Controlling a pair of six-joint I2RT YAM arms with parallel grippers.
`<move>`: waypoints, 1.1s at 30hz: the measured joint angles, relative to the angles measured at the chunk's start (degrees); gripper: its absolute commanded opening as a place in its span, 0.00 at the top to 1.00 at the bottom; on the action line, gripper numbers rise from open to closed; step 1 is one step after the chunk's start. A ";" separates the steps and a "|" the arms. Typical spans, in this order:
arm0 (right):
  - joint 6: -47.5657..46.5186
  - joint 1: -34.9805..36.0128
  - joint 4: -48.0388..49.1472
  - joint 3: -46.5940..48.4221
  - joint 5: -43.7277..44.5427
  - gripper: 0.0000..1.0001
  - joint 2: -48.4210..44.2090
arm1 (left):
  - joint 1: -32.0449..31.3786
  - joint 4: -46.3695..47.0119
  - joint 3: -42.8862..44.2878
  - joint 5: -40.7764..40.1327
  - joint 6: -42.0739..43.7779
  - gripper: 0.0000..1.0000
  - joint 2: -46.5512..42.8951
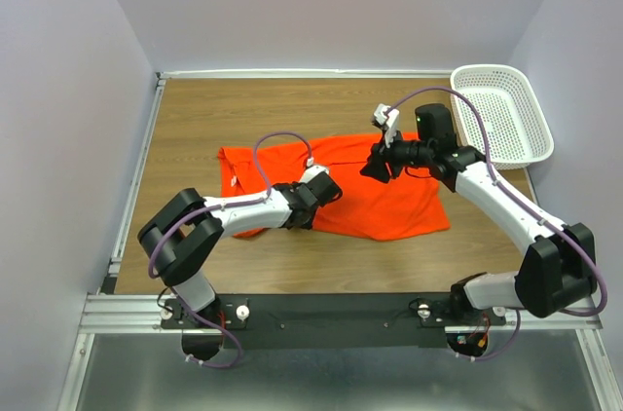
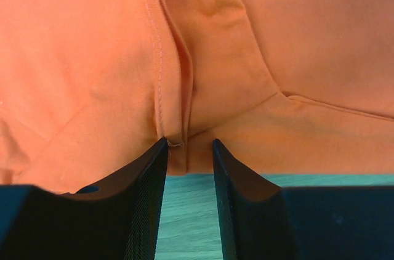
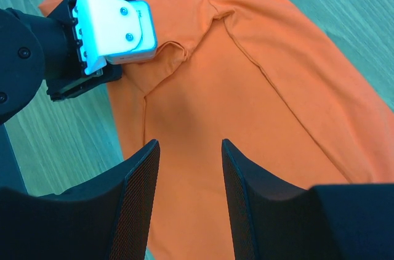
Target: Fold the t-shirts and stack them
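One bright orange-red t-shirt [image 1: 389,202] lies spread out, with some creases, in the middle of the wooden table. My left gripper [image 1: 333,189] is low at the shirt's near-left part. In the left wrist view it [image 2: 189,143] is open, its tips at the cloth's edge where a stitched hem fold [image 2: 175,149] lies between them, unclamped. My right gripper [image 1: 374,169] hovers over the shirt's upper middle. The right wrist view shows it [image 3: 189,144] open above flat orange cloth [image 3: 258,100], with nothing between its fingers.
A white plastic lattice basket [image 1: 501,114] stands at the far right corner of the table. The left arm's white camera mount [image 3: 114,26] shows close to the right gripper. Raised metal rails edge the table on the left and back.
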 measured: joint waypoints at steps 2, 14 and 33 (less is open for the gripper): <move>0.00 -0.11 -0.07 0.00 -0.09 0.47 0.00 | 0.00 -0.68 0.26 -0.57 -0.07 0.62 0.04; 0.00 -0.50 -0.37 0.00 -0.76 0.47 0.00 | 0.00 -3.17 0.94 -2.19 -0.42 0.88 0.11; 0.00 -1.18 -0.39 0.00 -1.31 0.47 0.00 | 0.00 -3.23 1.66 -2.05 -0.15 0.74 1.42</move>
